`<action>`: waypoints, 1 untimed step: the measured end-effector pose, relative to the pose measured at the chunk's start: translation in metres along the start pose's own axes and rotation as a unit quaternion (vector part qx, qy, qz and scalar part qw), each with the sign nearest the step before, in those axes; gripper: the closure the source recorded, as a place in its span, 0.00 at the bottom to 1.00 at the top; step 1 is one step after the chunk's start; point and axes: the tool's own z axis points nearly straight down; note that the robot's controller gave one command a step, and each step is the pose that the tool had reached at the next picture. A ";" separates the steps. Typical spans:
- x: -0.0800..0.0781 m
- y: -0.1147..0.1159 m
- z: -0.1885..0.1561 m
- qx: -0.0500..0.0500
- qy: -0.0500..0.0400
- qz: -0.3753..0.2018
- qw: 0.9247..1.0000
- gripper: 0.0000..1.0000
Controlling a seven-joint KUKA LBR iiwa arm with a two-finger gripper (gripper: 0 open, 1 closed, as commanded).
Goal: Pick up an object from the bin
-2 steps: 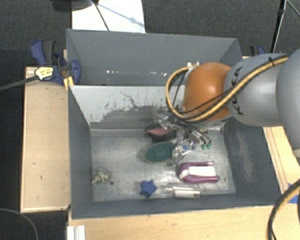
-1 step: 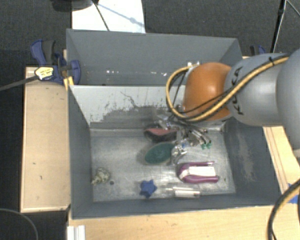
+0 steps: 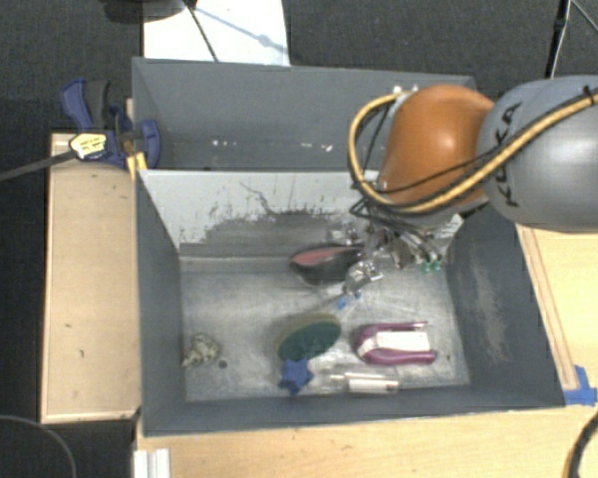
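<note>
Gripper (image 3: 367, 267) nr 1 dark oval (image 3: 317, 259), 1 green disc (image 3: 309, 339).

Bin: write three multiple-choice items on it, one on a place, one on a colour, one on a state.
1. The grey lump lies:
A. at the lower left of the floor
B. against the back wall
C. on the rim

2. The round pad is:
A. red
B. dark green
C. yellow

3. The purple-white thing:
A. stands on the rim
B. leans upright on a wall
C. lies flat on the floor

Key: A, it sits alone at the lower left; B, its top is dark green; C, it lies flat, apart from the gripper.
</note>
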 end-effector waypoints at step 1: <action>-0.002 -0.001 -0.049 0.000 0.001 0.003 1.000 1.00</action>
